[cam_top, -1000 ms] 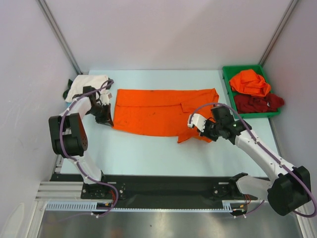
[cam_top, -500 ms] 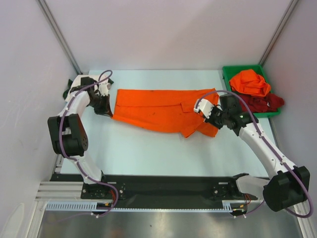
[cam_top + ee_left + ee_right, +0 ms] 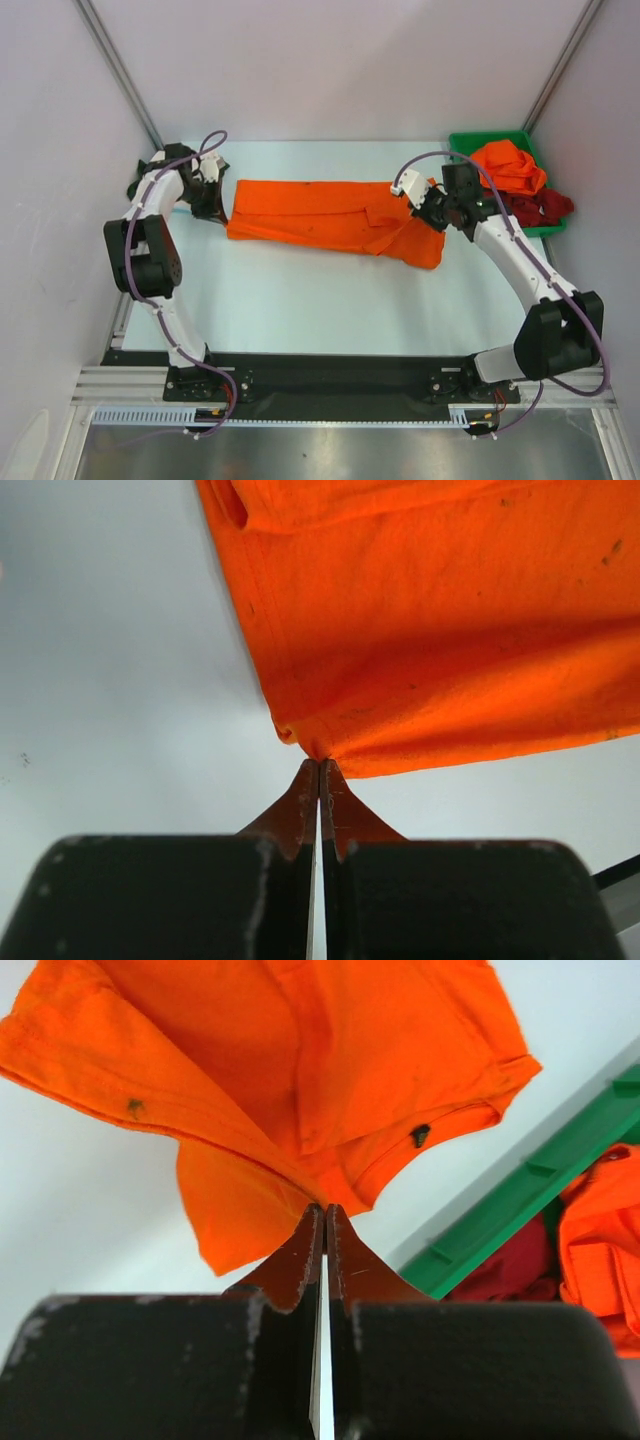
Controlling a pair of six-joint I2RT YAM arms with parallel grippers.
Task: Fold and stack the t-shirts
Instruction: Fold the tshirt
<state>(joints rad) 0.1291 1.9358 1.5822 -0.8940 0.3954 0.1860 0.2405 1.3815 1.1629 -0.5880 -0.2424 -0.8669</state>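
Note:
A bright orange t-shirt (image 3: 320, 215) lies stretched left to right across the table as a long, narrow band. My left gripper (image 3: 222, 208) is shut on the shirt's left corner, and in the left wrist view the closed tips (image 3: 319, 765) pinch the cloth (image 3: 440, 630) just above the table. My right gripper (image 3: 432, 210) is shut on the shirt's right end near a sleeve. The right wrist view shows bunched folds (image 3: 300, 1080) hanging from its tips (image 3: 325, 1210). Another orange t-shirt (image 3: 508, 165) and a dark red one (image 3: 535, 208) lie crumpled in the bin.
A green plastic bin (image 3: 462, 152) stands at the back right corner, just right of my right gripper; its rim (image 3: 520, 1210) shows in the right wrist view. Pale walls with metal posts (image 3: 120, 70) enclose the table. The arm bases sit on the black rail (image 3: 330, 375) at the near edge.
Both grippers have moved toward the back of the table with the shirt's near edge, so the near half has folded over and the shirt is narrower. Both stayed shut.

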